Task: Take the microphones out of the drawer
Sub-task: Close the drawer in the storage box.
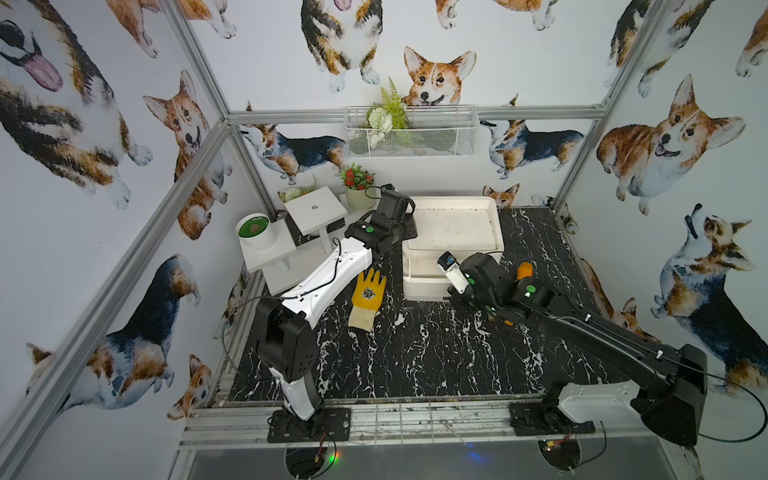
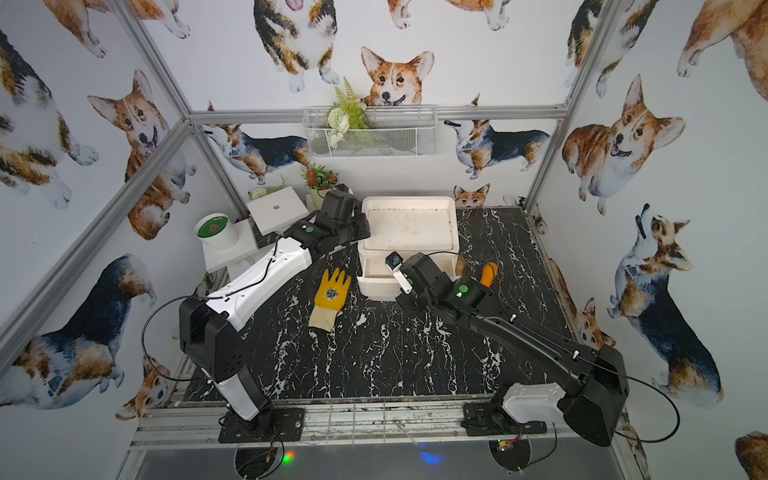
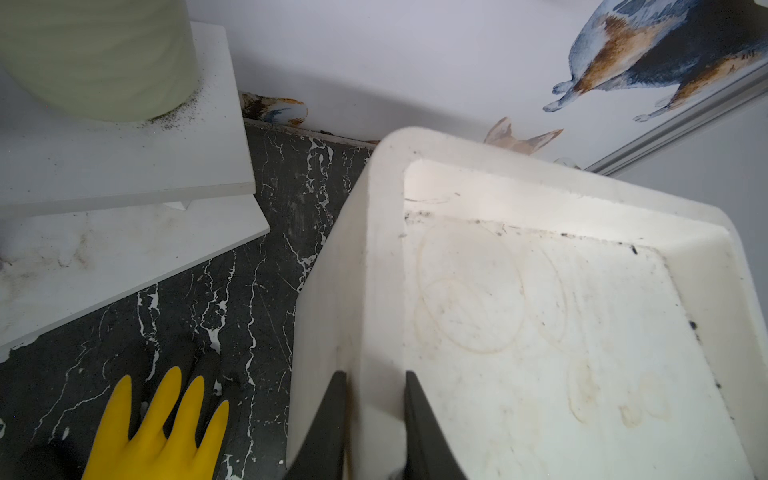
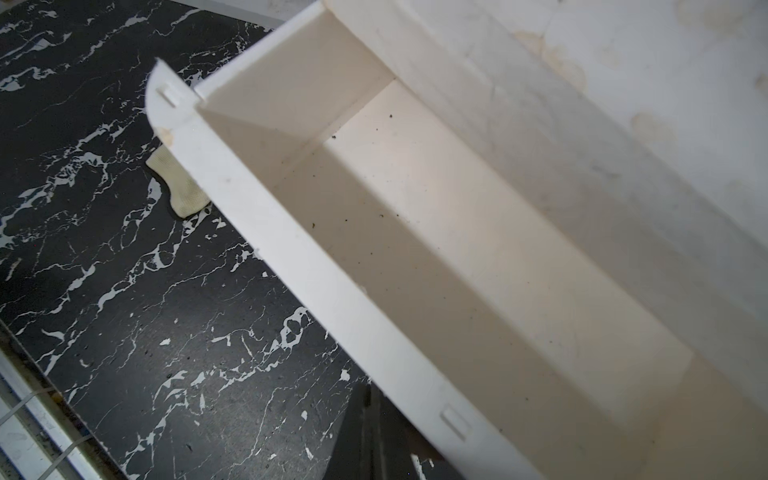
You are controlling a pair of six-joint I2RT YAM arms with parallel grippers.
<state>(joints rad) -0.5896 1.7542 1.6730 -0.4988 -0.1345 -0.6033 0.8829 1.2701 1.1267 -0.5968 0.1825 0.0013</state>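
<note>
Clamping drawer unit (image 1: 453, 226) rim, left gripper (image 3: 374, 378) closed tight across it; drawer (image 4: 415, 208) partly pulled out; right gripper (image 4: 369, 401) fully closed, low by drawer front; yellow glove (image 1: 368, 297) alongside

marbled black tabletop (image 1: 436, 353) carries yellow glove (image 1: 368, 297), drawer unit (image 1: 453, 228), white stand (image 1: 316, 210)

The desk (image 1: 419, 357) is black with white marble veining, and the glove (image 1: 368, 291) is yellow with a cream cuff. The drawer unit (image 1: 455, 226) is off-white; the walls (image 1: 519, 62) carry corgi prints.
</note>
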